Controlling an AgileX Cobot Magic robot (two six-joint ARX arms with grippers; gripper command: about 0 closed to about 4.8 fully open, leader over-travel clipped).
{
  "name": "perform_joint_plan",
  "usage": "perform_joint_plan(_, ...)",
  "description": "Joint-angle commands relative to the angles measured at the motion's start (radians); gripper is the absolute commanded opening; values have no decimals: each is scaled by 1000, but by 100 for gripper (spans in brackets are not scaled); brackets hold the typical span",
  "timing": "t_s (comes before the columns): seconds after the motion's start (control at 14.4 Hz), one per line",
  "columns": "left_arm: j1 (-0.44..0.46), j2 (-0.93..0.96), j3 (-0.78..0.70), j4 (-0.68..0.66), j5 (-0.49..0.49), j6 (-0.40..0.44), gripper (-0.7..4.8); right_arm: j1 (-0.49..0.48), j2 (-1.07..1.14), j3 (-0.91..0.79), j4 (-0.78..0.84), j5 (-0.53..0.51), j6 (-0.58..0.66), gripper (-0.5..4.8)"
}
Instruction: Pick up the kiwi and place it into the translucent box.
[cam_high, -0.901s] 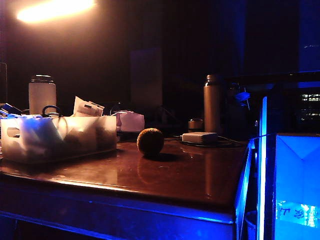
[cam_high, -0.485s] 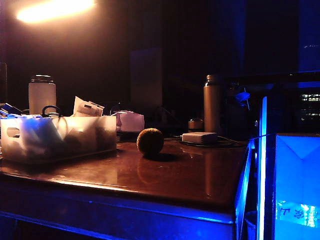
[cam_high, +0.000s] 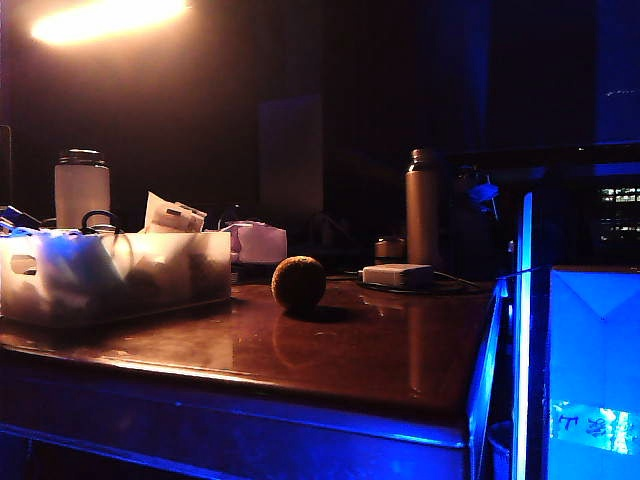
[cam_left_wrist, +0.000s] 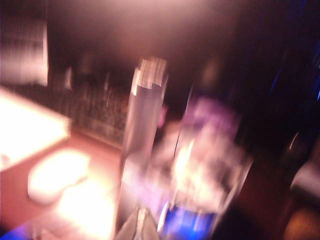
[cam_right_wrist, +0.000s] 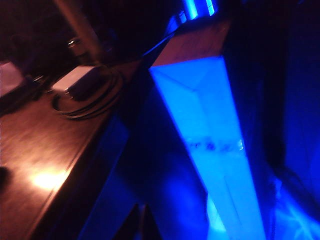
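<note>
Sitting mid-tabletop, kiwi is just beside translucent box, not touching. Neither pincer shows in the exterior view, so kiwi's offset from them can't be read. Right pincer: fully closed, out of frame. Left pincer: fully closed, wrist view blurred.

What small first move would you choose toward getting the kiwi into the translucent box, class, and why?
Probably bring one arm over the kiwi. It sits untouched on the table, right of the translucent box, and neither the left gripper nor the right gripper shows in the exterior view. Which arm is better placed, the blurred wrist views cannot settle.
</note>
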Motion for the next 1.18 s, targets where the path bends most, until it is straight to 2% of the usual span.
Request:
perform_joint_plan(0.07,-1,213,231,-66,-8,75,-4,0,-1,113,13,-1,6,-2)
perform_joint_plan(0.14,-1,322,326,-105,21,138,-4,0,1,152,12,-1,5,-2)
perform_joint_plan(0.28,-2,597,589,-269,159,256,-4,0,48,246,6,-24,3,-2)
perform_joint_plan(0.49,-2,932,977,-587,457,259,-4,0,240,397,18,-121,-69,-1)
perform_joint_plan(0.62,-3,1052,1143,-709,528,257,-4,1,443,536,20,-210,-108,-1)
perform_joint_plan(0.83,-3,1086,1219,-729,528,232,-4,4,803,782,3,-457,-222,-2)
perform_joint_plan(0.9,-3,1086,1219,-728,530,229,-4,20,914,858,-2,-508,-237,-1)
perform_joint_plan(1.04,-3,1086,1218,-736,531,229,-4,96,1160,1017,-2,-524,-301,-1)
perform_joint_plan(1.18,-3,1086,1218,-735,530,229,-4,187,1366,1147,-2,-524,-294,-1)
